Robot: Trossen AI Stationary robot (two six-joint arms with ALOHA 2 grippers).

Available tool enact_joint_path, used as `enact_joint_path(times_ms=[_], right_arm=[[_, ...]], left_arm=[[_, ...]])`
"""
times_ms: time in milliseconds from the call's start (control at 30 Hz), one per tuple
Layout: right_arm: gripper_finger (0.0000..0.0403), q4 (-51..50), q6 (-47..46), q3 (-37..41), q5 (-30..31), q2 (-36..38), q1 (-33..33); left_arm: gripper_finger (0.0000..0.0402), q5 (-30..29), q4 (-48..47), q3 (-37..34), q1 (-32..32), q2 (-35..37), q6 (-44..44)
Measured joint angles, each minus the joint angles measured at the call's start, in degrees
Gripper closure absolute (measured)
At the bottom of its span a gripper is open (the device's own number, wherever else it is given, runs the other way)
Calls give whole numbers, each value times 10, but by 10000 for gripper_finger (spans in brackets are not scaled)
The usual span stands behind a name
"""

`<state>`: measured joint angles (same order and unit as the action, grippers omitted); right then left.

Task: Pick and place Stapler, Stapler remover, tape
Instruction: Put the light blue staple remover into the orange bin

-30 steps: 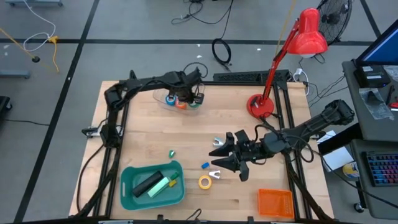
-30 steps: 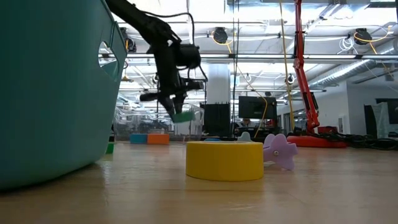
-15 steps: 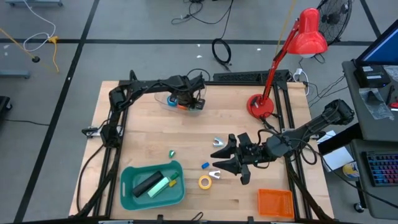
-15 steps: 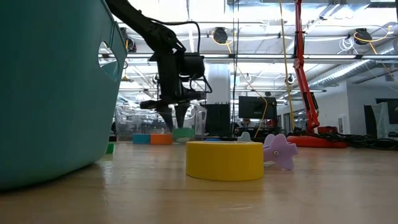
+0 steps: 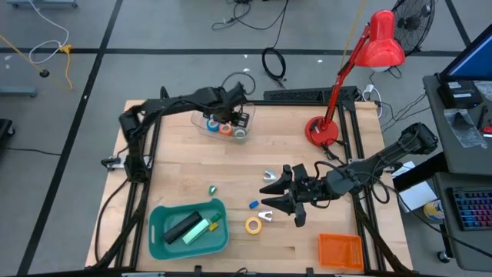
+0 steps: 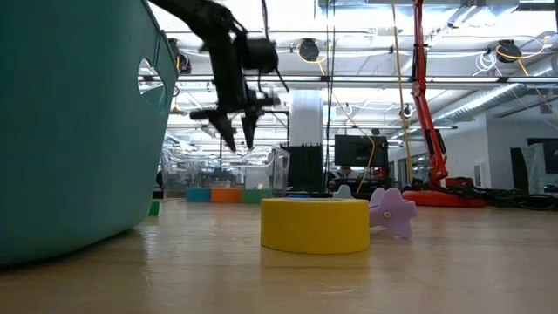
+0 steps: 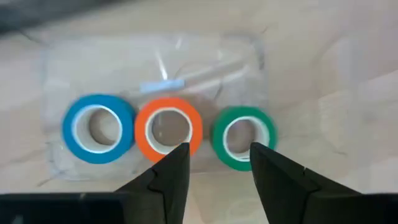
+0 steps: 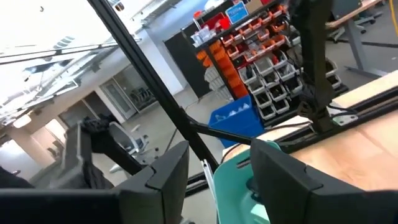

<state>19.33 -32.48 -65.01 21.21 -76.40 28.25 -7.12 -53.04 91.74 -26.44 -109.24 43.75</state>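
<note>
Robotics lab, parts bins [image 8: 261, 46], open ceiling

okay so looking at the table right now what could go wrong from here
The yellow tape roll still lies on the table beside the teal bin, far from the clear tray holding the blue, orange and green rolls. The left end effector, open just above that tray, could bump it. The right end effector hovers high above the table, well clear of the small loose bits.

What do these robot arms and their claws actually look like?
Both arms are dark, near-black jointed tubes with thin black cables running along them. Each ends in a two-finger claw: the left gripper and right gripper show tapering, matte dark fingers. No markings are visible.
</note>
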Motion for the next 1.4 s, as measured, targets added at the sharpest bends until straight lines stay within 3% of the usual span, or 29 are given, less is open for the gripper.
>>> enact_joint_path(times_ms=[133, 267, 433, 567, 733, 900, 1100, 1400], right_arm=[[239, -40, -18, 0, 3, 0, -6], [239, -148, -53, 0, 31, 0, -11], [239, -359, -131, 4, 45, 0, -36], [239, -425, -146, 47, 39, 0, -82], [239, -342, -126, 143, -72, -5, -180], [239, -233, -116, 231, -166, -11, -261], [239, -158, -103, 296, -212, -12, -316], [239, -95, -86, 291, -216, -84, -322]], left_arm=[[247, 0, 10, 0, 13, 56, 0], [252, 20, 13, 0, 54, 107, -20], [253, 43, 5, 1, 150, 152, -43], [253, 30, -6, 1, 246, 174, -26], [253, -26, 7, 0, 355, 184, 24], [252, -89, 29, 1, 418, 187, 55], [252, -115, 33, 1, 446, 192, 72], [252, -115, 33, 1, 453, 192, 74]])
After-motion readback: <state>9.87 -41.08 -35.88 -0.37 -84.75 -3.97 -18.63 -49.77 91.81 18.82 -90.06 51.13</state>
